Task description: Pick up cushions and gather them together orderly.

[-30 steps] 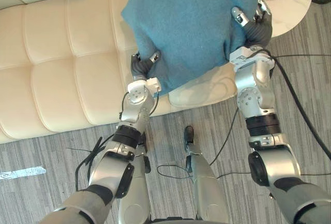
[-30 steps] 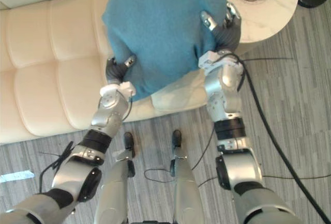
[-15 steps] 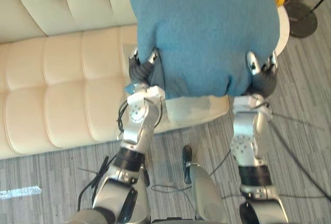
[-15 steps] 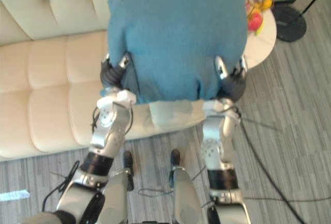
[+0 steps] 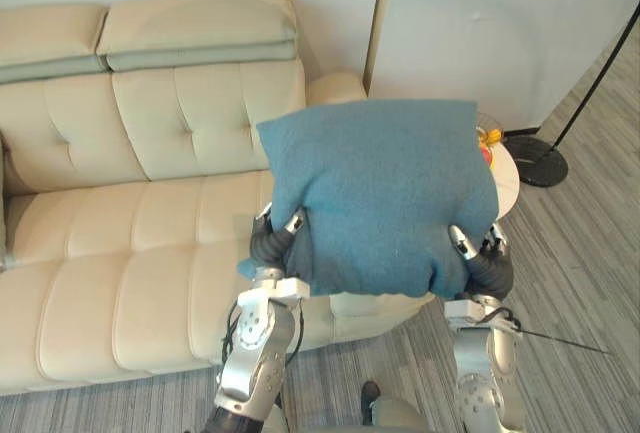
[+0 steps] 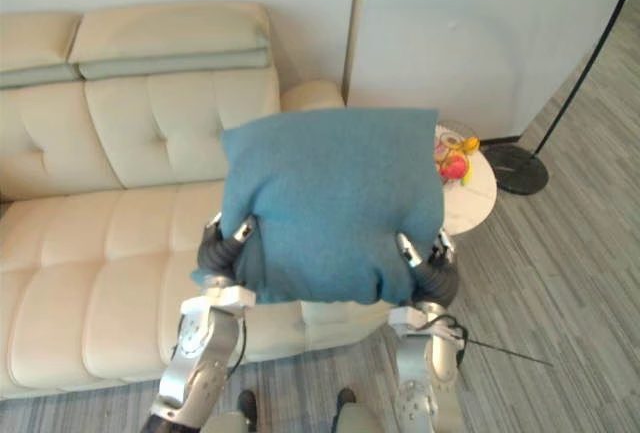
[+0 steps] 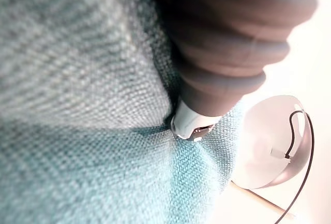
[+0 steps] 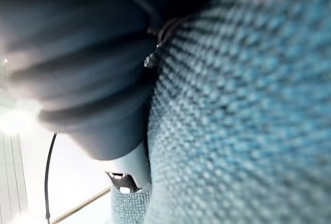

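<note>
aloft, cushion [image 5: 385,193] between left hand [image 5: 272,243], right hand [image 5: 486,265]

No readable text, label, number: blue cushion [image 5: 385,193], sofa [image 5: 130,243] unmarked.

The cushion [image 5: 385,193] is between left hand [image 5: 272,244] and right hand [image 5: 482,261], before the sofa [image 5: 120,233], with the table [image 6: 472,203] at right.

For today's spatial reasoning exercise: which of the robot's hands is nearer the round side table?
Right. The right hand grips one lower corner of the cushion, close to the side table; the left hand grips the opposite corner, over the sofa.
</note>
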You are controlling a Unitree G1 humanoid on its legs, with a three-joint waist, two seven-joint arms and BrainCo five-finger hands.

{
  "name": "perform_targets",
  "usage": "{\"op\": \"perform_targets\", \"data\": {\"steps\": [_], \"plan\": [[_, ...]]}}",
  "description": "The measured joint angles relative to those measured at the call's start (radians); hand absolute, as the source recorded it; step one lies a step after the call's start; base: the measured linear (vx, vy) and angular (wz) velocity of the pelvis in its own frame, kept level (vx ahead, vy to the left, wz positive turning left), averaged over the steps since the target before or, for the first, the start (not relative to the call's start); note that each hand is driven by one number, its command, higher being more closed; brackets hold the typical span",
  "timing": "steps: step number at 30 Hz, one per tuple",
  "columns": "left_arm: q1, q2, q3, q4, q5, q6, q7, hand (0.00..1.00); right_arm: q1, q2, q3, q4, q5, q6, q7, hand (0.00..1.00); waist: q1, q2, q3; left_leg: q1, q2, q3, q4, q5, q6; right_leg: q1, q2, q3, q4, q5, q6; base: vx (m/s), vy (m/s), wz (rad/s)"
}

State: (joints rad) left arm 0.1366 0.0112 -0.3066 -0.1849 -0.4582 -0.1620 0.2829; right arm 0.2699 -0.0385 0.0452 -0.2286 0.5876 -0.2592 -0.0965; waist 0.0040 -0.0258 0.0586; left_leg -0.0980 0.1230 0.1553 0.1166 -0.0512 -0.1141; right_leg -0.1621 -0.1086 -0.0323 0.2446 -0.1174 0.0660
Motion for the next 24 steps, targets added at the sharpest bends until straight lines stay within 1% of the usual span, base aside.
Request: {"op": "perform_targets", "data": {"steps": [3,7,10,13,15,16,17,18,19,20,21,22,23,24], "plan": [[0.053,0.008,-0.008,0.0,-0.018,0.0,-0.012,1.0,0.043,-0.001,0.001,0.0,-0.001,0.018,0.012,1.0,-0.001,0.005,-0.011,0.034,-0.011,-0.007,-0.014,0.001,0.001,0.043,-0.004,-0.004,-0.023,0.003,0.004,0.03,0.031,0.06],[0.081,0.019,-0.015,0.0,-0.035,0.001,-0.027,1.0,0.064,-0.002,0.001,0.009,-0.02,0.024,0.015,1.0,-0.003,0.007,-0.03,0.047,-0.026,-0.032,-0.034,0.013,0.013,0.068,-0.014,-0.019,-0.042,0.009,0.012,0.0,0.017,0.15],[0.085,0.026,-0.015,0.0,-0.044,0.001,-0.033,1.0,0.064,-0.003,0.001,0.014,-0.037,0.023,0.016,1.0,-0.003,0.01,-0.031,0.044,-0.033,-0.063,-0.034,0.02,0.016,0.093,-0.019,-0.048,-0.059,0.013,0.016,-0.02,0.001,0.32],[0.083,0.044,-0.015,-0.001,-0.054,-0.001,-0.047,1.0,0.035,-0.008,0.006,0.052,-0.039,0.007,0.014,1.0,0.002,0.012,-0.027,-0.026,-0.039,-0.142,0.017,0.029,0.012,0.089,-0.023,-0.119,-0.048,0.01,0.012,-0.08,-0.027,0.73],[0.085,0.045,-0.013,-0.021,-0.062,-0.001,-0.047,1.0,0.008,-0.024,0.007,0.053,-0.041,0.003,0.012,1.0,0.012,0.02,-0.012,-0.093,-0.047,-0.196,0.063,0.042,-0.007,0.057,-0.034,-0.186,0.015,-0.021,-0.001,-0.14,-0.052,1.12],[0.084,0.044,-0.011,-0.043,-0.074,-0.001,-0.047,1.0,-0.026,-0.043,0.007,0.061,-0.047,0.003,0.006,1.0,0.021,0.03,-0.005,-0.135,-0.051,-0.206,0.058,0.078,-0.027,0.035,-0.043,-0.232,0.044,-0.035,-0.011,-0.21,-0.049,1.11],[0.082,0.044,-0.012,-0.055,-0.075,-0.001,-0.047,1.0,-0.048,-0.048,0.005,0.067,-0.059,0.001,-0.003,1.0,0.021,0.036,-0.003,-0.145,-0.044,-0.19,0.012,0.086,-0.041,0.025,-0.056,-0.269,0.042,-0.04,-0.027,-0.23,-0.028,1.13],[0.078,0.043,-0.012,-0.065,-0.075,-0.002,-0.047,1.0,-0.075,-0.051,-0.006,0.08,-0.076,0.001,-0.007,1.0,0.028,0.037,0.005,-0.156,-0.024,-0.124,0.012,0.09,0.014,0.023,-0.068,-0.316,0.035,-0.035,-0.037,-0.22,0.015,1.15],[0.07,0.044,-0.015,-0.067,-0.076,-0.003,-0.047,1.0,-0.096,-0.049,-0.008,0.09,-0.078,0.003,-0.02,1.0,0.03,0.031,0.01,-0.206,0.007,0.009,0.143,0.021,0.074,0.026,-0.089,-0.364,0.029,-0.023,-0.034,-0.16,0.026,1.06],[0.07,0.044,-0.015,-0.067,-0.077,-0.005,-0.047,1.0,-0.099,-0.046,-0.008,0.089,-0.079,0.002,-0.024,1.0,0.03,0.031,0.01,-0.218,0.023,0.079,0.219,-0.012,0.097,0.033,-0.102,-0.39,0.027,-0.016,-0.028,-0.15,0.016,1.25],[0.071,0.045,-0.017,-0.066,-0.089,-0.007,-0.048,1.0,-0.099,-0.042,-0.008,0.089,-0.079,0.003,-0.028,1.0,0.027,0.033,0.009,-0.202,0.057,0.198,0.32,-0.053,0.095,0.068,-0.118,-0.438,0.007,-0.007,-0.019,-0.11,0.051,1.27],[0.07,0.045,-0.023,-0.065,-0.094,-0.012,-0.051,1.0,-0.099,-0.043,-0.011,0.089,-0.079,0.003,-0.029,1.0,0.016,0.034,0.008,-0.16,0.074,0.267,0.347,-0.081,0.086,0.104,-0.127,-0.483,-0.02,-0.004,-0.014,-0.09,0.087,1.23],[0.07,0.045,-0.027,-0.065,-0.094,-0.021,-0.054,1.0,-0.103,-0.044,-0.014,0.09,-0.079,0.002,-0.029,1.0,0.011,0.037,0.007,-0.135,0.074,0.281,0.328,-0.103,0.081,0.118,-0.126,-0.497,-0.034,0.001,-0.004,-0.05,0.121,1.1],[0.066,0.048,-0.029,-0.06,-0.094,-0.034,-0.072,1.0,-0.117,-0.039,-0.026,0.095,-0.087,0.001,-0.029,1.0,0.008,0.045,0.001,-0.102,0.045,0.277,0.24,-0.133,0.098,0.123,-0.13,-0.513,-0.045,0.006,0.005,-0.02,0.18,0.79]]}}
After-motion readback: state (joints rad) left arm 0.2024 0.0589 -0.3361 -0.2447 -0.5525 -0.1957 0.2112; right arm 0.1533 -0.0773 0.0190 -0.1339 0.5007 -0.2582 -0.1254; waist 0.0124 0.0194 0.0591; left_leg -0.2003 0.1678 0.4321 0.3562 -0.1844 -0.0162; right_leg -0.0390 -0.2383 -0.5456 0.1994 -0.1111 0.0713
